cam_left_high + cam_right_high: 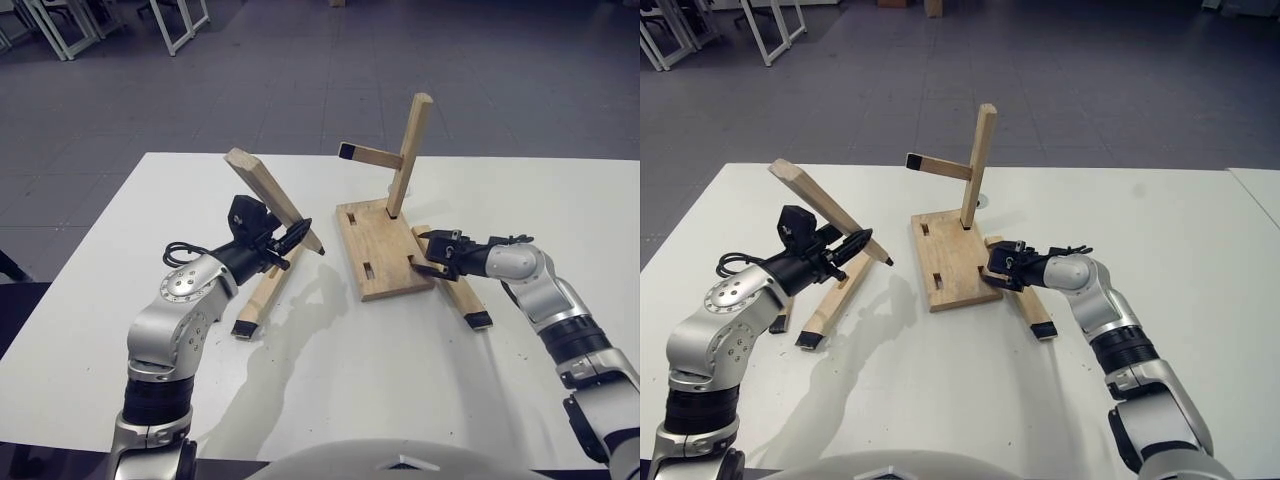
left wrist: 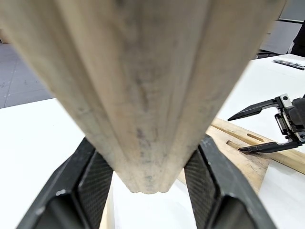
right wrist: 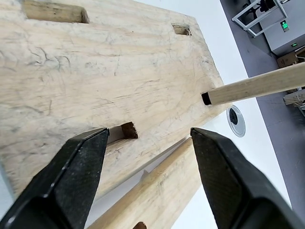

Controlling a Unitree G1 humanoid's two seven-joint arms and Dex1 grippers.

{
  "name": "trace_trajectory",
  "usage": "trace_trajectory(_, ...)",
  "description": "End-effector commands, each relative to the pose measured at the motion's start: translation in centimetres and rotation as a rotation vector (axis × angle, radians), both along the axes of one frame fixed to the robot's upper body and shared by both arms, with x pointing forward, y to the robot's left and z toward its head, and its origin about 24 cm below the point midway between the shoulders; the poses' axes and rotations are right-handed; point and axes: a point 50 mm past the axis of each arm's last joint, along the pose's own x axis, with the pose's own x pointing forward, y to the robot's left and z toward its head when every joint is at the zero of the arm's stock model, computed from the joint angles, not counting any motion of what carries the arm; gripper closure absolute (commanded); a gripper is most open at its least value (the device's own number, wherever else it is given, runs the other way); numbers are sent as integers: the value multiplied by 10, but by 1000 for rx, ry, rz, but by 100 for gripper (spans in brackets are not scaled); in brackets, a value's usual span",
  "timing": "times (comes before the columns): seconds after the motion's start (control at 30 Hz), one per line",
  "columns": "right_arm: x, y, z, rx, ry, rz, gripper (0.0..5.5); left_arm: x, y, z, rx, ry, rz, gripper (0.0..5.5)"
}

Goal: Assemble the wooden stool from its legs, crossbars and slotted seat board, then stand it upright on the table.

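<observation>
Early days: one leg point(image 1: 410, 150) with its crossbar point(image 1: 370, 154) stands in the seat board point(image 1: 375, 250) on the tabletop point(image 1: 400, 380). Left claw point(image 1: 287, 240) clamps a second leg point(image 1: 262, 185) aloft, and right claw point(image 1: 424, 255), fingers apart, is at the board's edge.

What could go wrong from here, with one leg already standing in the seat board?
The upright leg stands alone in the seat board; if the open right gripper at the board's edge nudges it, the leg may lean or pop out. The left gripper holds a tilted leg near its lower end, so it could twist in the grip during insertion.
</observation>
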Motion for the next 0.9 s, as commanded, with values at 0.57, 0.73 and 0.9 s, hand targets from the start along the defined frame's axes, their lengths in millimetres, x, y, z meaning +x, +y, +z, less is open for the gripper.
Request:
trace_trajectory(0.57, -80, -46, -7, -604, -24, 1043, 235, 7, -14, 9, -57, -59, -162, 346)
trace_trajectory(0.73, -79, -65, -1, -709, -85, 1186, 235, 1, -30, 5, -110, -35, -303, 346)
trace_trajectory(0.9, -76, -72, -4, -723, -97, 1180, 235, 8, -35, 2, -99, -28, -373, 346)
